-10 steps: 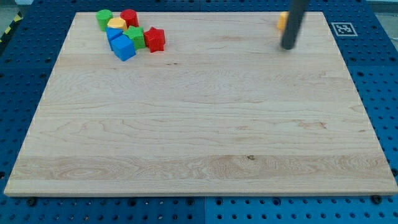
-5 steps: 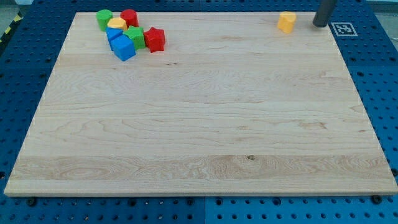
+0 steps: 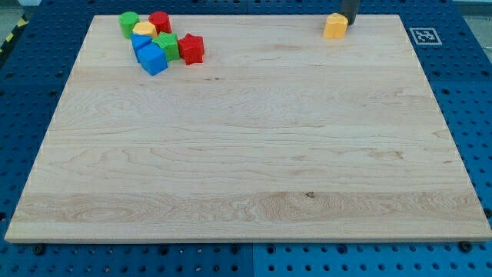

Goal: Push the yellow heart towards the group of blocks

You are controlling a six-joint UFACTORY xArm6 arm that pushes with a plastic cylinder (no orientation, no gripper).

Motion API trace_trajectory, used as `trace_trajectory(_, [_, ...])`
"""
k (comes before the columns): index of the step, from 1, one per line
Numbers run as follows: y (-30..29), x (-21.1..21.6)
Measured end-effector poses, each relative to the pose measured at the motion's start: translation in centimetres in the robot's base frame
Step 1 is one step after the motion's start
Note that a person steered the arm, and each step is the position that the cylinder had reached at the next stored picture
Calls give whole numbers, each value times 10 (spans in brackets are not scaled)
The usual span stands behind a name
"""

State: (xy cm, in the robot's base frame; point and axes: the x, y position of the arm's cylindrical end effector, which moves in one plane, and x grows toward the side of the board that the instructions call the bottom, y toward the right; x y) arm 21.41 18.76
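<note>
Claw: this arm carries none, so there is nothing to be wide or narrow. It ends in a straight dark rod, and my tip (image 3: 347, 25) rests at the view's top edge of the pale wooden table (image 3: 246, 154), right of centre. Only the lowest stretch of the rod shows.

My tip stands just at the view's right side of the small yellow-orange heart block (image 3: 335, 26), apparently touching it. The heart's shape is hard to make out at this size. It sits close to the table's top edge, alone.

The group of blocks lies well apart from it, in the table's top left corner:
- a green block (image 3: 128, 23) at the far left
- a red block (image 3: 160, 21) at the top
- a yellow rounded block (image 3: 144, 30) between those two
- a second green block (image 3: 167, 44) below the red one
- a red star-like block (image 3: 191, 48) at the group's right end
- a blue block (image 3: 141, 42) with a blue cube (image 3: 153, 58) just below it, nearest the view's bottom

The blocks stand packed together, neighbours touching.

A black-and-white square marker (image 3: 422, 35) sits at the table's top right corner. A blue perforated board (image 3: 469, 115) surrounds the table.
</note>
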Motion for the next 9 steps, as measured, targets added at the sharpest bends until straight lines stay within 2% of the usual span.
trace_trajectory(1, [-2, 10])
trace_trajectory(3, [-47, 15])
trace_trajectory(9, [-71, 125])
